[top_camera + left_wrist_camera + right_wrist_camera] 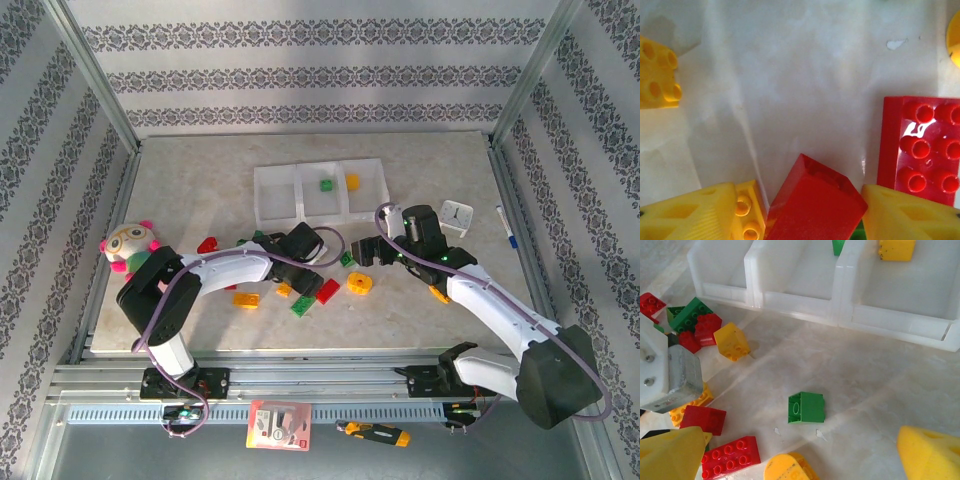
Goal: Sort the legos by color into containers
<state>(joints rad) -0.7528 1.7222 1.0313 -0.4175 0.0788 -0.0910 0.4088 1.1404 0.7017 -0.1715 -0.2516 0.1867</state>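
The three joined white containers (300, 195) stand at the back middle; the middle one holds a green brick (326, 185) and the right one a yellow brick (352, 181). Loose legos lie in front of them. My left gripper (318, 268) is low over the pile, closing on a tilted red brick (815, 205) between its yellow fingers (690, 215). A small yellow brick (747, 212) lies against the left finger. My right gripper (800, 460) hangs open above a green brick (806, 407) lying on its side, with a rounded yellow piece (787, 467) just below.
A flat red brick (922, 147) and a yellow brick (657, 72) flank the left gripper. A cluster of red, green and yellow bricks (700, 330) lies left of the bins. A white clock (457, 215), a pen (505, 225) and a plush toy (130, 245) sit around.
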